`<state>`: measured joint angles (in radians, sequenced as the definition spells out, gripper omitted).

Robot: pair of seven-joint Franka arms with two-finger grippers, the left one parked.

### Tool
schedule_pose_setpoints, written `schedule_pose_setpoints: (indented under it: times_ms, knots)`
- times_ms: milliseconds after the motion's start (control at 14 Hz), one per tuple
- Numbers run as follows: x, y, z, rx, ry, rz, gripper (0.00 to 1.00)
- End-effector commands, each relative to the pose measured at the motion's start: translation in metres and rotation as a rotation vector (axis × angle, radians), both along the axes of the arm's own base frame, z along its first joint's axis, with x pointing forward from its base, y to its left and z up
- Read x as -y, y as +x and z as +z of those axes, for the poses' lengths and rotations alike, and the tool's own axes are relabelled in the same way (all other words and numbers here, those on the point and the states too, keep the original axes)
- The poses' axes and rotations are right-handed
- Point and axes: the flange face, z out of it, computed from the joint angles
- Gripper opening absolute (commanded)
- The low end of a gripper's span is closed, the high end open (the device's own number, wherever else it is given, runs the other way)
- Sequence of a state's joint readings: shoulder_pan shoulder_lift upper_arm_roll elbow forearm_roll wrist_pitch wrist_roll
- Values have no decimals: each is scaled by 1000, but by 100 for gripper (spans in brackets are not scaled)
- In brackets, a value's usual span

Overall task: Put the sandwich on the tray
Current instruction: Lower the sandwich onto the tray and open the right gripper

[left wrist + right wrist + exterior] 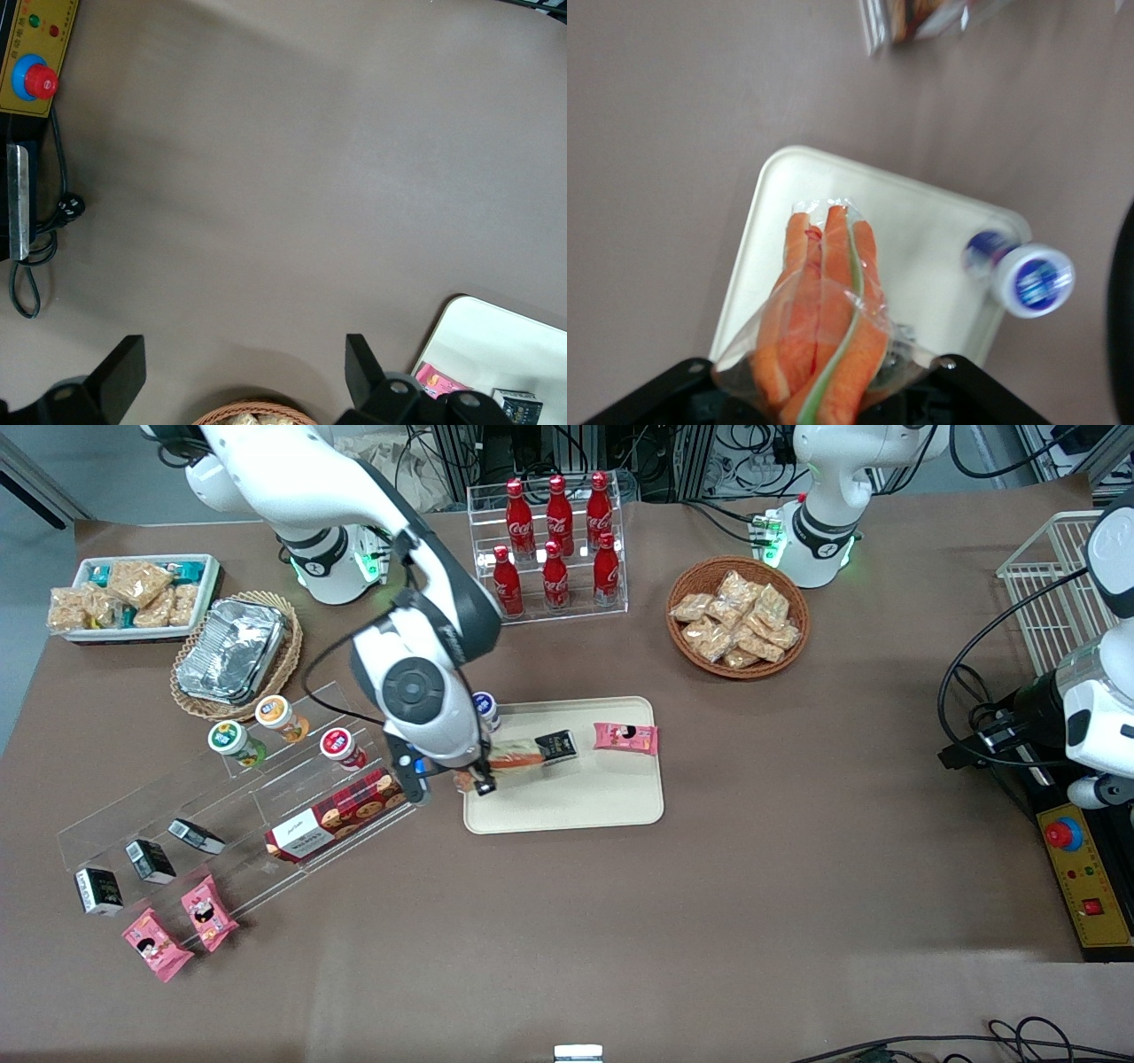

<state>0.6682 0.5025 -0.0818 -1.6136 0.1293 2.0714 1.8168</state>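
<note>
The sandwich point(518, 759), a wedge in clear wrap with orange and green layers, sits between the fingers of my right gripper point(476, 778). It hangs over the working-arm end of the cream tray point(567, 802), clear of the tray. In the right wrist view the sandwich point(828, 310) fills the gap between the black fingers point(678, 385), with its point over the tray point(921, 239). The gripper point(819, 394) is shut on the sandwich.
A black carton point(556, 746) and a pink snack packet point(625, 737) lie on the tray. A blue-capped bottle point(485, 708) stands at the tray's edge beside the gripper. A clear shelf with a cookie box point(337, 815) is close by. Cola bottles point(556, 540) and a cracker basket point(737, 618) stand farther from the camera.
</note>
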Motion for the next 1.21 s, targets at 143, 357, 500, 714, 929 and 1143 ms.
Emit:
schedule_pose_setpoints:
  times_ms: [143, 357, 500, 714, 929, 1143]
  knots:
    - [-41, 5, -58, 81, 29, -170, 0]
    - [-50, 10, -74, 95, 33, -204, 0]
    - [-53, 8, -85, 109, 27, -189, 0]
    - [-57, 6, -101, 130, 13, -171, 0]
    - [-59, 4, -105, 132, 12, -169, 61]
    - [-59, 5, -110, 144, 3, -157, 99]
